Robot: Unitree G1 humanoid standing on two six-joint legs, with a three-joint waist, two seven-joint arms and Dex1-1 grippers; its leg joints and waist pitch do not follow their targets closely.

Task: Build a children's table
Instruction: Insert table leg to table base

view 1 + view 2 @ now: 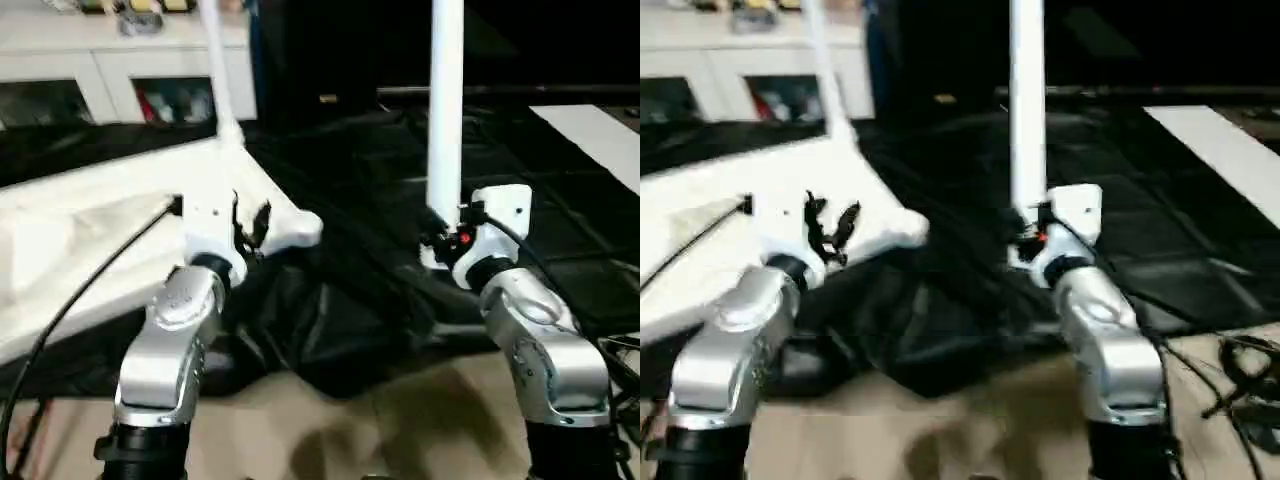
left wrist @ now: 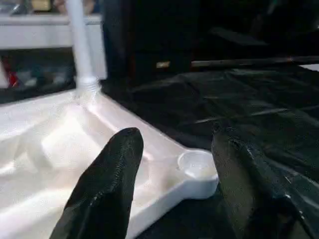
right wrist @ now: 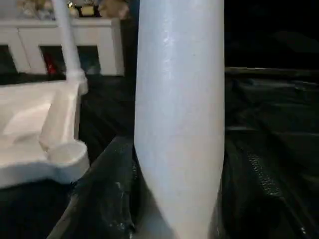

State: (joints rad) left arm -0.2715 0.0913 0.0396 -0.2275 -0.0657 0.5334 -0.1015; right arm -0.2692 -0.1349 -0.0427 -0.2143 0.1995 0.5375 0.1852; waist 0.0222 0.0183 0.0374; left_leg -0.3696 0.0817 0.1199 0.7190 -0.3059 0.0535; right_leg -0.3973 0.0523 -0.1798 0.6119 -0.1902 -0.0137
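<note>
The white table top [image 1: 90, 240] lies underside up on the left, over a black sheet. One white leg [image 1: 218, 70] stands in its far corner socket. The near corner socket [image 2: 197, 167] is empty. My left gripper [image 1: 250, 225] hovers half open well above and to the near left of that corner, its black fingers [image 2: 107, 189] clear of the socket. My right gripper [image 1: 445, 235] is shut on a second white leg [image 1: 445, 100], held upright to the right of the top and apart from it. That leg [image 3: 179, 99] rises between the right fingers [image 3: 99, 199].
White cabinets [image 1: 120, 60] line the back left. The black sheet [image 1: 330, 320] covers the floor ahead in folds. A white strip [image 1: 600, 140] lies at the far right. Loose cables [image 1: 1240, 370] sit by my right arm, and a black cable [image 1: 80, 300] runs along my left arm.
</note>
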